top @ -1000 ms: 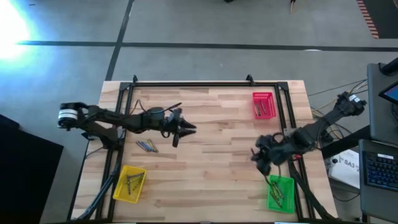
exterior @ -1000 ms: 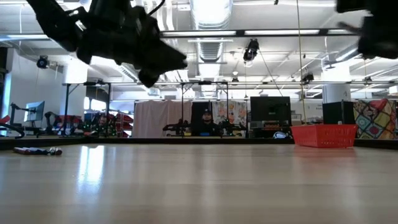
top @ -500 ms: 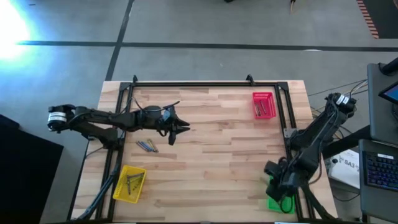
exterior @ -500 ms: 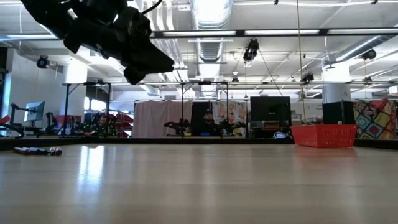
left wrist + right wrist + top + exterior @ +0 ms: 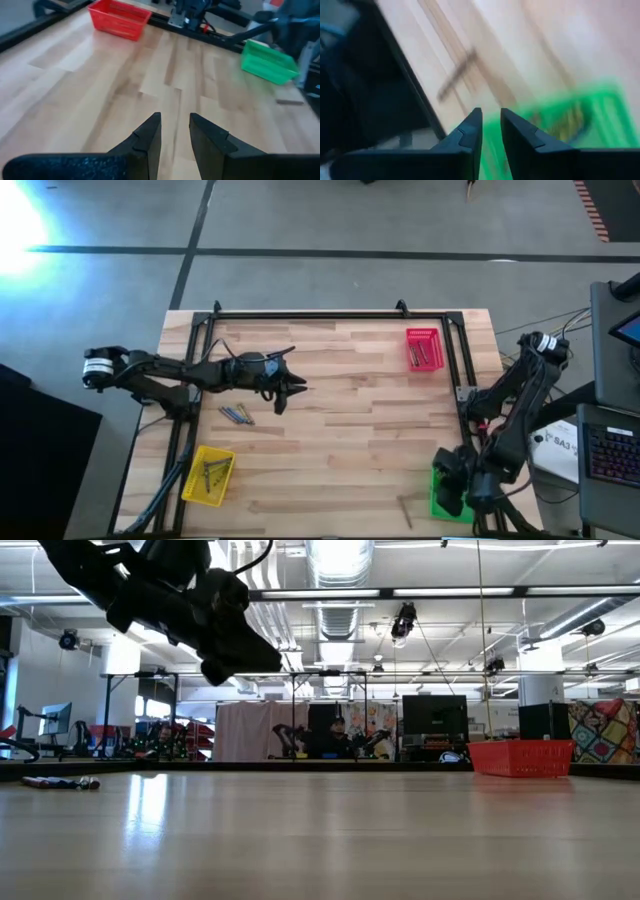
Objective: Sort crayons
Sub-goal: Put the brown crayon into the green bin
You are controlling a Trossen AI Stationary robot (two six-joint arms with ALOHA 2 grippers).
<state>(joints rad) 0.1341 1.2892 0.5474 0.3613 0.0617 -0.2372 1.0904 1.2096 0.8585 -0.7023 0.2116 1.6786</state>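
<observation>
A few loose crayons (image 5: pixel 237 414) lie flat on the wood table's left half; they also show in the low view (image 5: pixel 60 782). One brown crayon (image 5: pixel 405 507) lies near the front edge, left of the green tray (image 5: pixel 452 492); it also shows in the right wrist view (image 5: pixel 457 75). My left gripper (image 5: pixel 291 389) hovers above the table, right of the loose crayons, its fingers (image 5: pixel 175 125) narrowly open and empty. My right gripper (image 5: pixel 450 485) hangs over the green tray's left part, its fingers (image 5: pixel 491 120) narrowly open and empty.
A yellow tray (image 5: pixel 208 476) with several crayons stands at the front left. A red tray (image 5: pixel 424 348) with crayons stands at the far right. A black frame (image 5: pixel 330 315) runs along the table's far edge and sides. Bare wood fills the middle.
My right gripper has swung toward the table's near edge and now hangs over the green tray. A brown crayon now shows on the table left of that tray, where none showed before. My left gripper has stayed about where it was.
</observation>
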